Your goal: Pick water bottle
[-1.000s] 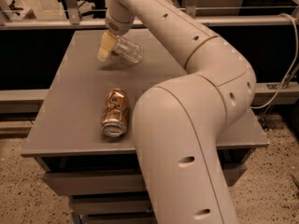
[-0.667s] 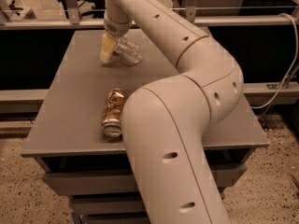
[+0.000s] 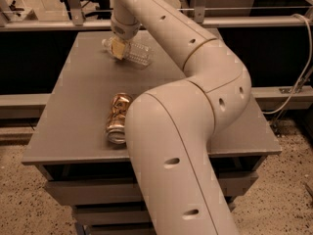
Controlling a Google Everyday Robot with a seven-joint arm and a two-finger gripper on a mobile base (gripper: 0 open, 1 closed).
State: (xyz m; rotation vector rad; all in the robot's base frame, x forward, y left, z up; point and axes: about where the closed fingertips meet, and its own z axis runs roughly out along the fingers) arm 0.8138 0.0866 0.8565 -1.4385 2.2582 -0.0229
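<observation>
The small clear ribbed plastic water bottle [image 3: 134,54] looks glossy on the smooth, matt grey tabletop [image 3: 78,102]. The pincer [image 3: 118,48], at the bottle's neck end, is matt yellowish. The dented gold metal drink can [image 3: 119,119] shines; the cream robot arm [image 3: 195,77] is smooth satin plastic.

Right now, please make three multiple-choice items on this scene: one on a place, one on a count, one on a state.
1. Where is the gripper? A) at the bottle, far on the table B) at the near edge C) under the table
2. How many cans are there? A) none B) one C) three
3. How is the bottle? A) upright B) lying on its side C) in the air
Key: 1A, the gripper meets the bottle; 2B, one gold can shows; 3B, it rests lengthwise on the table.
</observation>
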